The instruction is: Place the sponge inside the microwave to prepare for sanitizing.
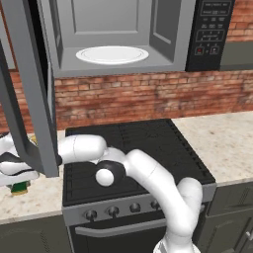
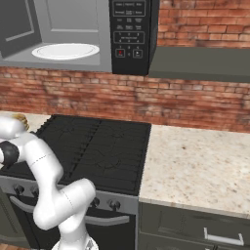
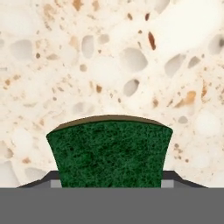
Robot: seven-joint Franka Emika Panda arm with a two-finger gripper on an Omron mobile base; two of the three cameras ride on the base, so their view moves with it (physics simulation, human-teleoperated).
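I work in a kitchen: microwave (image 1: 118,37) at frame top, black stove (image 2: 93,151) centre, speckled counter (image 2: 195,166) lower right, brick wall (image 2: 195,105) behind.

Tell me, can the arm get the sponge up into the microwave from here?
Probably yes: the microwave door hangs open, its plate bare. The sponge sits between the jaws over the counter, but the door overhangs the arm.

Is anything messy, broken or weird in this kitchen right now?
Nothing is spilled or broken. The microwave door hangs wide open, its white plate bare, which suits the job. The sponge sits flat on the speckled counter between the fingers, not crooked.
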